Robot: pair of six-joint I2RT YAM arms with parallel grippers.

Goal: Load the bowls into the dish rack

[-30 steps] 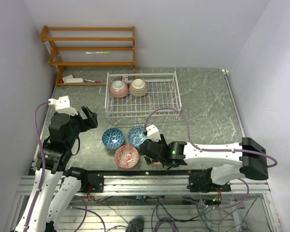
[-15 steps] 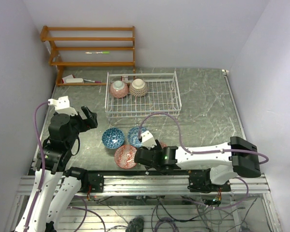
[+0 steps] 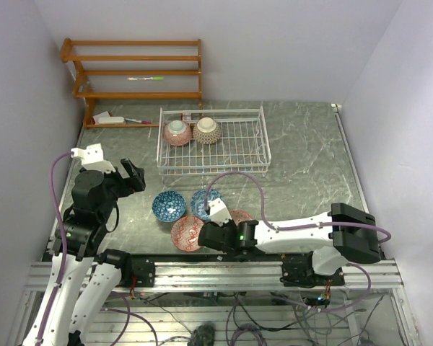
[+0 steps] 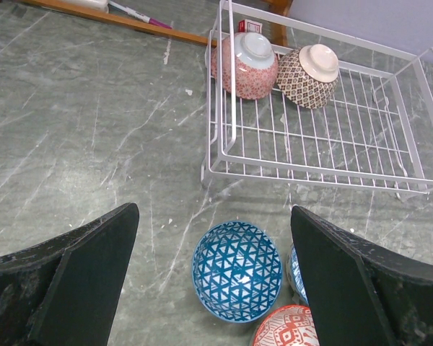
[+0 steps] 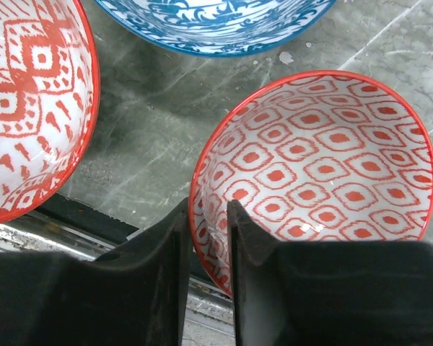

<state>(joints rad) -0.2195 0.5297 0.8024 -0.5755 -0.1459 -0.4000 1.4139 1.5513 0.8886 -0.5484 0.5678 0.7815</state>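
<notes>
The surface is a dark grey-green slab with pale marble veining, closed in by plain pale walls on three sides. The dish rack, a white wire basket, sits toward the back of it. Left of the rack and further back, against the wall, stands an orange-brown wooden shelf unit. A green-and-pink pen lies on one of its tiers.

In the rack's far-left corner two bowls lie tipped with their foot rings showing, a pink-red one and, touching it on the right, a tan one. The rest of the rack's grid is bare wire.

In front of the rack, four bowls stand upright on the surface in a close cluster. The blue triangle-patterned bowl and the blue wave-patterned bowl are nearer the rack. The red zigzag bowl and the red diamond-patterned bowl are further from it.

The right gripper has its jaws drawn narrow over the near rim of the red diamond-patterned bowl, one inside and one outside. The left gripper hangs in front of the rack's left end, jaws wide and holding nothing.
</notes>
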